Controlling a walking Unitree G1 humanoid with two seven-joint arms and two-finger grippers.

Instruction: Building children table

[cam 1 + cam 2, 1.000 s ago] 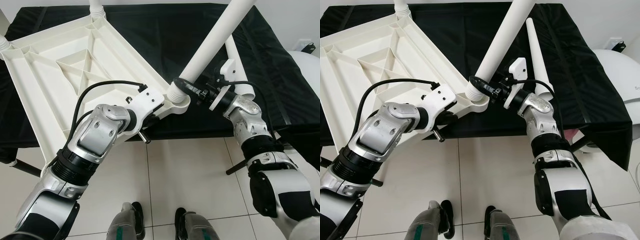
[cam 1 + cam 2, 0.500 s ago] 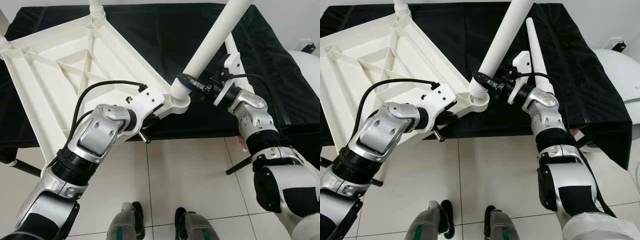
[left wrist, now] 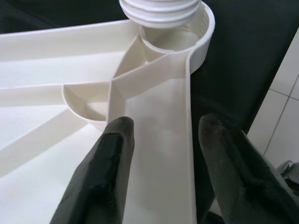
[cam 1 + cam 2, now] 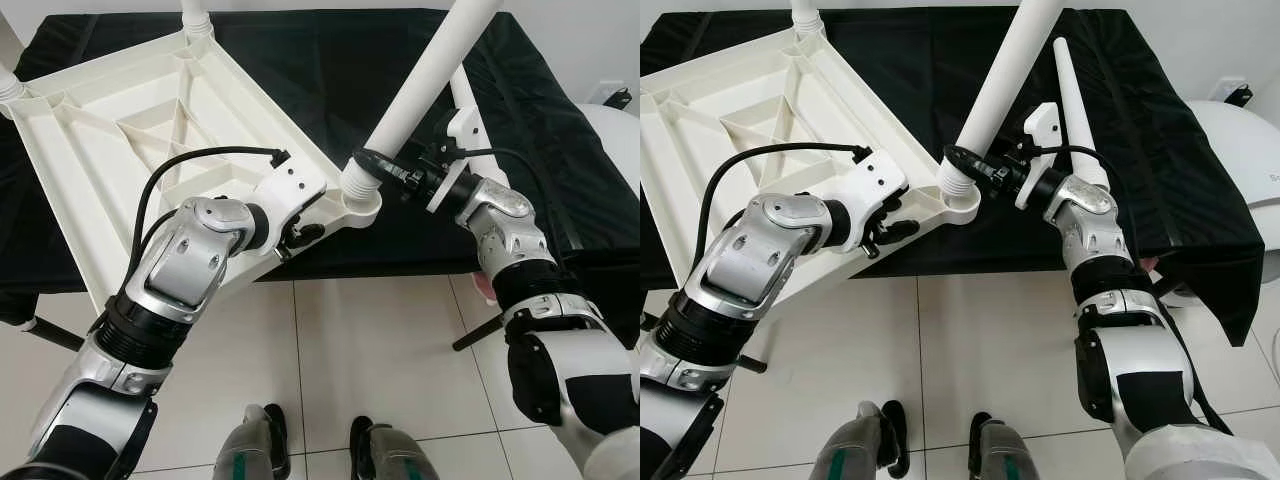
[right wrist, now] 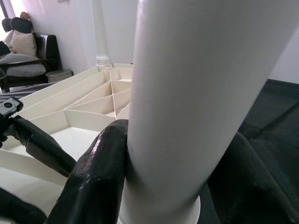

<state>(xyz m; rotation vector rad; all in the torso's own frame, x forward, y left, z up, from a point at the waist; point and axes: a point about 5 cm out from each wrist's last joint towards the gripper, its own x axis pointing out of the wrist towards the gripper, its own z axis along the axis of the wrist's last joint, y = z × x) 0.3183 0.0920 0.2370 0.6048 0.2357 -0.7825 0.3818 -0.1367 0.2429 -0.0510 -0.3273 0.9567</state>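
Note:
An upturned white plastic tabletop (image 4: pixel 120 130) lies on a black-covered table, its near corner overhanging the edge. My left gripper (image 4: pixel 298 232) is open astride the rim beside that corner: one finger (image 3: pixel 110 154) is inside the ribbed edge, the other (image 3: pixel 224 158) outside. My right gripper (image 4: pixel 988 172) is shut on a long white leg (image 4: pixel 432 75) just above its threaded end (image 3: pixel 159 8). The leg leans up and to the right, its thread meeting the corner socket (image 4: pixel 362 205).
Another white leg (image 4: pixel 1070 95) lies loose on the black cloth (image 4: pixel 330 70) behind my right arm. Legs stand in the two far corners (image 4: pixel 195 15) (image 4: pixel 6 88). A white rounded object (image 4: pixel 612 115) sits at the right; tiled floor (image 4: pixel 380 340) lies below.
My left wrist has turned, bringing its fingers from under the rim to astride the edge by the corner. The right gripper rose a little with the leg one second ago and has held still since.

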